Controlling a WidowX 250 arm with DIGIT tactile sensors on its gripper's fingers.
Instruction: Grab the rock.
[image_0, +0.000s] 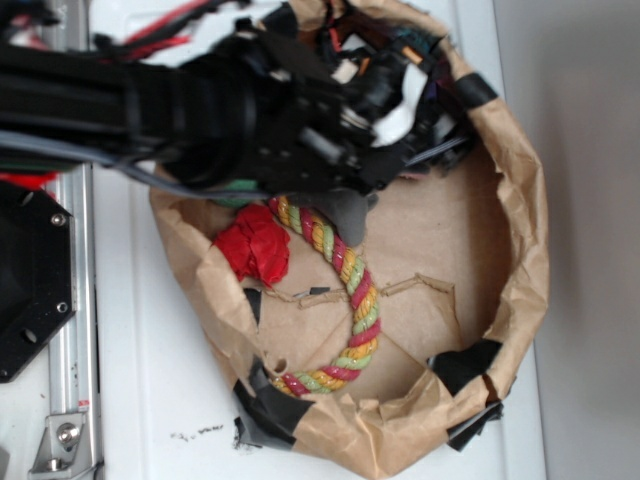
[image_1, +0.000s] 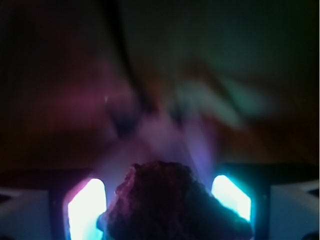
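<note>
The rock (image_1: 172, 205) sits between my claw's (image_1: 160, 200) two glowing pads (image_1: 86, 210), which are closed against its sides and holding it. It is a dark, brownish lump, rough and bumpy.

Rope ring (image_0: 345, 300) and red wad (image_0: 255, 248) in paper basket (image_0: 520, 200).

The rough, bumpy dark rock (image_1: 172, 202) is cut off by the wrist view's bottom edge; everything beyond it is blurred.
</note>
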